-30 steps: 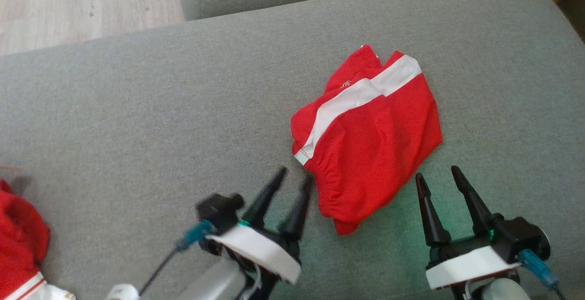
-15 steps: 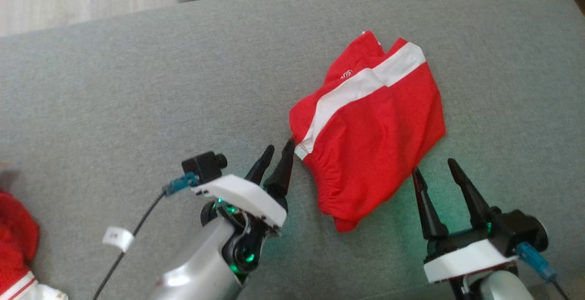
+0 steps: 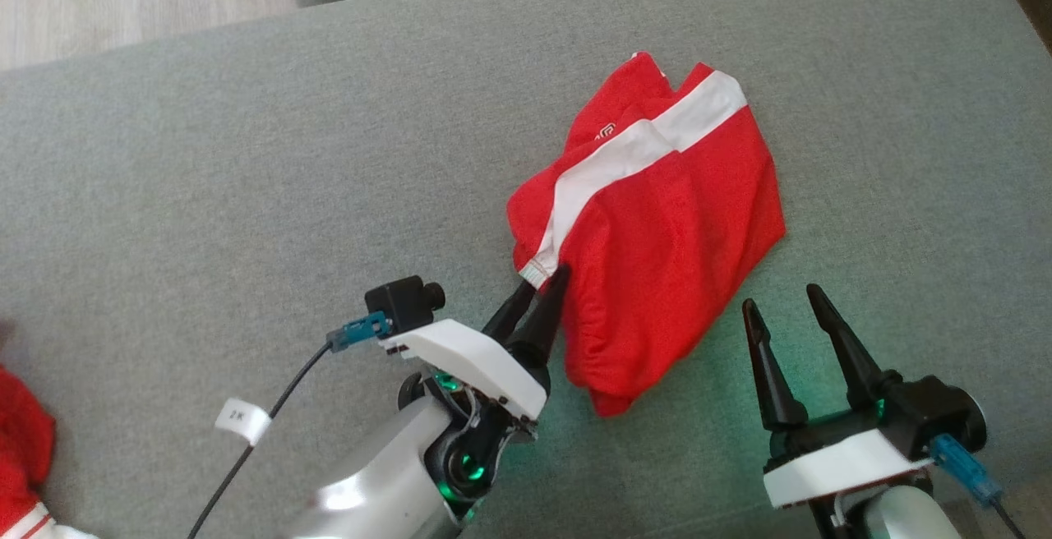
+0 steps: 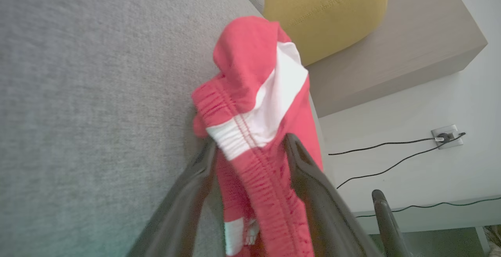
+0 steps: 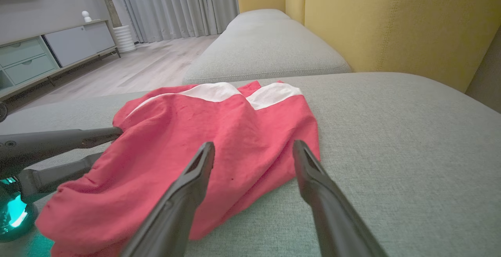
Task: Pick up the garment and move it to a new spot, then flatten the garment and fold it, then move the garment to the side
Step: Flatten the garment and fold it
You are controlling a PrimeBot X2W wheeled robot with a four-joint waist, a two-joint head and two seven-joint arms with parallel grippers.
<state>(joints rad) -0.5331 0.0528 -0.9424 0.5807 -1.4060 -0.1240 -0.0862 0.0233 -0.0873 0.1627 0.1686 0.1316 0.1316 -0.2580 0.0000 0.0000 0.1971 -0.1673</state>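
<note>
Red cloth with a white trim [image 3: 23, 457] is lying at the far left edge of the grey cushion [image 3: 246, 153], well apart from everything else. Further right, the left tool [image 3: 544, 278] is leaning in at a slant. Its two dark fingers are standing apart, open, on either side of the gathered waistband corner of the garment [image 3: 666, 227], just where the white stripe ends. In the left wrist view the elastic hem is running down between those fingers, and fabric is touching both of them. The garment itself, red shorts with a broad white stripe, is lying crumpled and partly doubled over on the cushion, right of the middle. Right again, the right tool [image 3: 781, 297] is hanging with its fingers spread wide and nothing between them. It is pointing at the garment's lower right edge, just beside the fabric but apart from it.
</note>
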